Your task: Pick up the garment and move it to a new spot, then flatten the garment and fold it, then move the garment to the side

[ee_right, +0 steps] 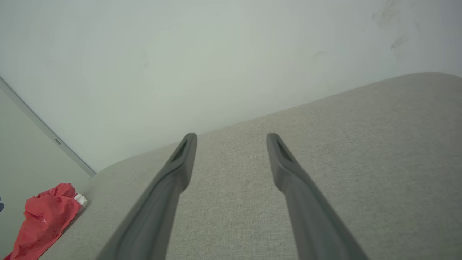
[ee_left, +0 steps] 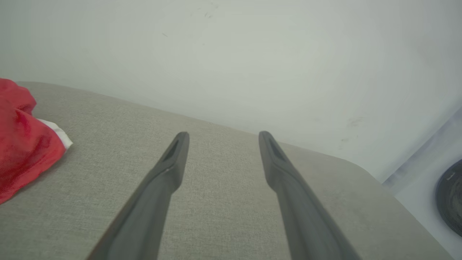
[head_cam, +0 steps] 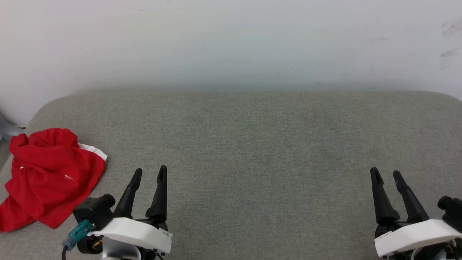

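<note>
The garment [head_cam: 47,177] is a red shirt with a bit of white showing, lying crumpled at the far left edge of the grey padded surface [head_cam: 252,144]. My left gripper [head_cam: 149,173] hovers open just to its right, apart from it, fingers empty. In the left wrist view the garment [ee_left: 21,144] lies left of the left gripper [ee_left: 222,139]. My right gripper [head_cam: 386,174] stands open and empty at the lower right, far from the shirt. The right wrist view has the garment [ee_right: 45,220] small at the lower left, beyond the right gripper [ee_right: 231,139].
A white wall [head_cam: 231,43] rises directly behind the padded surface. The surface has rounded corners, and the garment hangs close to its left edge. A dark round object [ee_left: 449,196] sits on the floor past the right end in the left wrist view.
</note>
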Robot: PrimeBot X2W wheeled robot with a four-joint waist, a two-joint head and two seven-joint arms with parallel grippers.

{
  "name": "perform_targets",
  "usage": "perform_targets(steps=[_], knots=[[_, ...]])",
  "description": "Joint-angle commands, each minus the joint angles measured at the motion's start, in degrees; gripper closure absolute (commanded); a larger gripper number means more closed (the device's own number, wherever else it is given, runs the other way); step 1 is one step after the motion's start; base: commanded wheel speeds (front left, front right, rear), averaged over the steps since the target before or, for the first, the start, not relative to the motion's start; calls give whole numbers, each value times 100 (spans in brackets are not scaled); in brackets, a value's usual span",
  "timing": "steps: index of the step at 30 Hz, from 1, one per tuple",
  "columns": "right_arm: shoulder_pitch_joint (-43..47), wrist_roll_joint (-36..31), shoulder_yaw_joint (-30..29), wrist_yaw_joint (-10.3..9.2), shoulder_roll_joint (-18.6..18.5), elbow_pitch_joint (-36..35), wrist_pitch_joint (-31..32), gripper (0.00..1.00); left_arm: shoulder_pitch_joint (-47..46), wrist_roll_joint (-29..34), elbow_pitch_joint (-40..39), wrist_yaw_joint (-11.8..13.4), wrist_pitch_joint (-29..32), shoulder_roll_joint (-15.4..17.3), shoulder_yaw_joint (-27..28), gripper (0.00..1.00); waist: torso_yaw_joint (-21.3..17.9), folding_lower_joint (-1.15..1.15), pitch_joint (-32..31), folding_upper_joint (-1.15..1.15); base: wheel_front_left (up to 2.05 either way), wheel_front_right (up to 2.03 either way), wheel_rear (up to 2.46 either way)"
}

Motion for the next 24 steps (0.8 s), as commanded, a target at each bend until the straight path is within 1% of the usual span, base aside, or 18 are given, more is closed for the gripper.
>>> perform_targets(steps=[1,12,24], knots=[[4,-206,-9,9,6,-128,16,0,5,190,-79,38,-68,72,-38,0,6,0,-5,0,0,0,0],[136,-1003,-92,10,42,-330,114,0,30,847,-48,195,-216,222,-204,0,33,0,-29,0,0,0,0],[258,-1740,-184,11,67,-532,164,0,-15,1461,91,281,-389,281,-327,0,66,0,-22,0,0,0,0]])
